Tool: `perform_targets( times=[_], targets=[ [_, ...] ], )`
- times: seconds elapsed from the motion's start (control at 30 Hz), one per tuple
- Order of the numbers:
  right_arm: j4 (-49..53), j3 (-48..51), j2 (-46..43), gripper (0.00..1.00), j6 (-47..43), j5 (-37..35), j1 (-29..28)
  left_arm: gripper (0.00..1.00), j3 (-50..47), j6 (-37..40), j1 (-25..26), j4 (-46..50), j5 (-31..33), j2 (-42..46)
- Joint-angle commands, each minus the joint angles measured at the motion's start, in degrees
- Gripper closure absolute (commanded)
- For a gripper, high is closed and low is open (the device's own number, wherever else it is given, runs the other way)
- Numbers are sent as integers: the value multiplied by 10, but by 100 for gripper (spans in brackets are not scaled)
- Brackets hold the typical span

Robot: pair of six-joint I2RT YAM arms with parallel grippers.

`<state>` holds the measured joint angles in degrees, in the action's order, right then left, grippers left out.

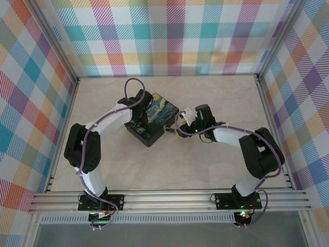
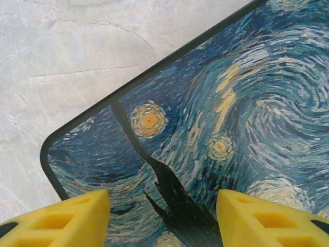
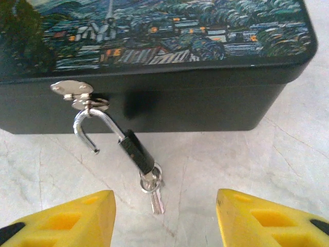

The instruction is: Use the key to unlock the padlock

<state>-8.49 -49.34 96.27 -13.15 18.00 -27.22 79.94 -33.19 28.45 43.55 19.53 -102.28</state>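
At the box (image 3: pixel 205 108) front hasp (image 3: pixel 77 92), padlock (image 3: pixel 134 149) hanging with shackle sprung open, key (image 3: pixel 156 198) at its lower end, right hand (image 3: pixel 164 216) spread empty nearby, left hand (image 2: pixel 164 216) spread empty over the lid (image 2: pixel 231 103)

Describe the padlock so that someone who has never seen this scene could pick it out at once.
Find the black box with the swirling night-sky lid on the pale table. On its front wall sits a small silver hasp, and the padlock hangs from it. It is the little dark body with a shiny hooked loop, unlike the flat grey key at its lower end.
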Motion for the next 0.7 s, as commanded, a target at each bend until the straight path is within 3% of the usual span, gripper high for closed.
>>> perform_targets(
  times=[0.0, 0.67],
  targets=[
    [16, -24, 39, 47, -4, 75, 2, 44, 18, -1, 6, 22, -14, -11],
    [-71, -34, 105, 52, -26, 74, -4, 44, 27, 4, 6, 29, -26, -6]
  ],
)
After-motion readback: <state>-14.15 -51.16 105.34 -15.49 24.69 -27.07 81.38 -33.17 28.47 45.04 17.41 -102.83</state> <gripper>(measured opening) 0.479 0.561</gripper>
